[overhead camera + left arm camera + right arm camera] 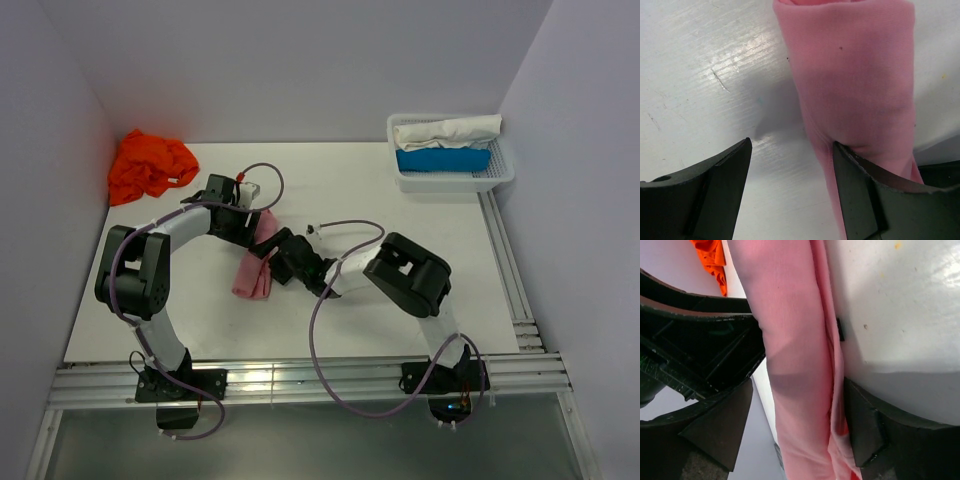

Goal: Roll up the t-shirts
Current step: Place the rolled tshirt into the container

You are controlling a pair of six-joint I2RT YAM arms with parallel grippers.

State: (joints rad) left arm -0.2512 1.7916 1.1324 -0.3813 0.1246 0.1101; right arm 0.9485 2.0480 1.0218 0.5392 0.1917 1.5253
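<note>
On the white table [420,260], bare toward its right and near edges with a mesh basket [505,178] far right, the orange t-shirt [150,165] lies crumpled and unrolled in the far-left corner, while the pink t-shirt [252,280], a narrow mid-table strip seemingly part-rolled, runs between the wide-spread fingers of the right gripper [797,385] and just beside the open, empty left gripper [791,145].

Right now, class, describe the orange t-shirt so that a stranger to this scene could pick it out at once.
Find the white table and go to its far left corner, by the wall. There lies the orange t-shirt, a crumpled heap. No neighbour is orange or crumpled: the pink t-shirt is a narrow strip mid-table, and the cloths in the basket sit far right.
</note>
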